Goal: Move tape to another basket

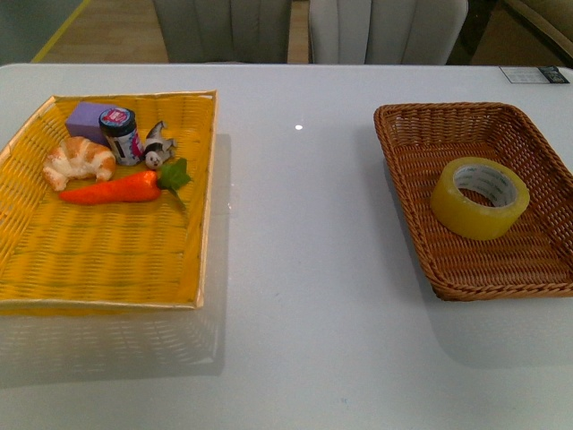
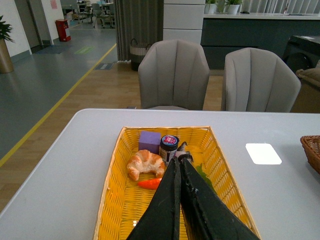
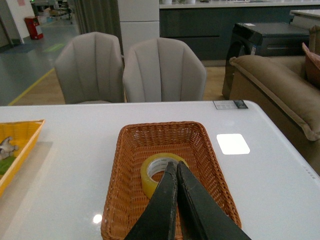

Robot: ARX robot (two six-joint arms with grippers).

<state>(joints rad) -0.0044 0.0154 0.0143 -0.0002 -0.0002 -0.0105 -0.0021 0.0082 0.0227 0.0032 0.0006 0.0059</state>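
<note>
Right hand (image 3: 176,172), fingers closed and empty, is still well back from the tape (image 3: 156,172) in the basket (image 3: 125,165); it should open wide before descending, straddling the roll's wall.
</note>
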